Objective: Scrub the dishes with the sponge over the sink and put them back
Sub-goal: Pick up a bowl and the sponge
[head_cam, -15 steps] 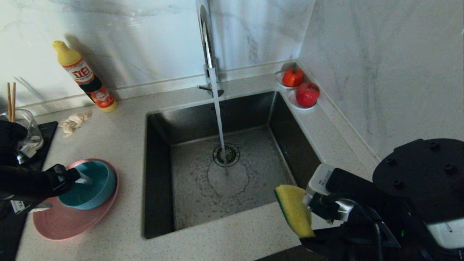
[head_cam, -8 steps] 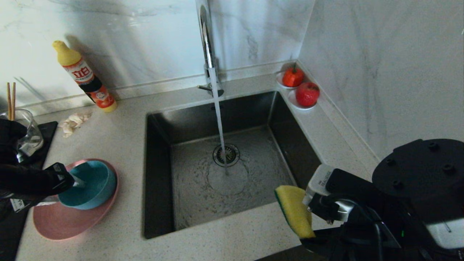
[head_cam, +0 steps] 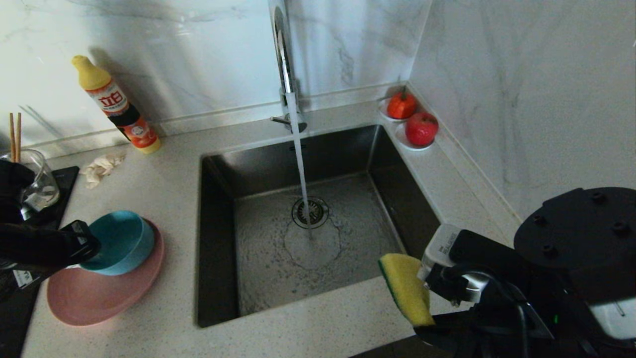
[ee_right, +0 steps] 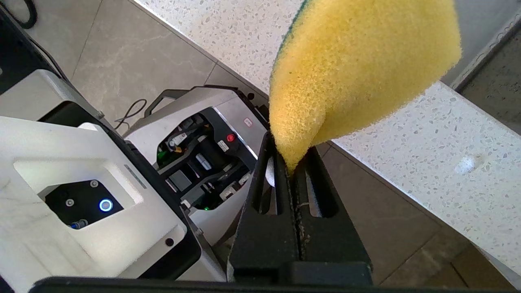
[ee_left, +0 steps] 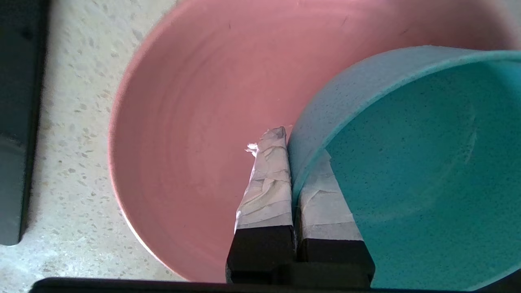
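Left end effector (ee_left: 293,162): clamped on teal bowl (head_cam: 119,241) rim, lower left.
Right end effector (ee_right: 295,162): pinching sponge (head_cam: 407,288).
Technique: lift bowl level, clear of pink plate (head_cam: 84,298).

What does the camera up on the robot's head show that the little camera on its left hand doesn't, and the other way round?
Only the head view shows the sink with its running tap, the right gripper shut on the sponge, and the detergent bottle.

Only the left wrist view shows the left gripper's taped fingers pinching the bowl's wall, one inside, one outside.

Both show the teal bowl tilted on the pink plate.
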### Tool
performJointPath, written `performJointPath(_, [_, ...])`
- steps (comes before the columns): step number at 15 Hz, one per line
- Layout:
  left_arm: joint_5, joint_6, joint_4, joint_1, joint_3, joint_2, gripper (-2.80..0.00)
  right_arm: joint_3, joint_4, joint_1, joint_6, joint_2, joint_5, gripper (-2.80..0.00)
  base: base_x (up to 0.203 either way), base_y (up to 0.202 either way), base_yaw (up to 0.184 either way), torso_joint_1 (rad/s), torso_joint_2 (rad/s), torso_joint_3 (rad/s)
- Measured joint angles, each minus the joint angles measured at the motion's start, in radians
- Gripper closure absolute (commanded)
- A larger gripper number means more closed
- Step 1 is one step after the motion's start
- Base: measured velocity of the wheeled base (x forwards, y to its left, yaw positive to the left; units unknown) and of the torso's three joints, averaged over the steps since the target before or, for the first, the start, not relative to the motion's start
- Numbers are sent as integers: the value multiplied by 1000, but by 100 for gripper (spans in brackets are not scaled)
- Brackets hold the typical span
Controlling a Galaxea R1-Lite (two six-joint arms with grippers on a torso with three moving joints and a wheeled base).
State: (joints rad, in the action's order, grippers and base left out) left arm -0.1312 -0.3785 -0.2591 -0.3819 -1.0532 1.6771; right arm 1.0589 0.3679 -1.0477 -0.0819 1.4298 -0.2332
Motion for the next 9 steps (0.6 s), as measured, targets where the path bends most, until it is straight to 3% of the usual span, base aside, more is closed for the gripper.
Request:
performJointPath(4, [-9, -17, -2, 5, -20, -53, 0, 1, -3, 0, -1, 0, 1, 0, 0, 0, 0, 0, 0, 0])
performJointPath(9, [-117, -32, -66, 50, -94, -212, 0, 1, -3, -1, -4, -2, 5, 0, 0, 0, 0, 0, 0, 0])
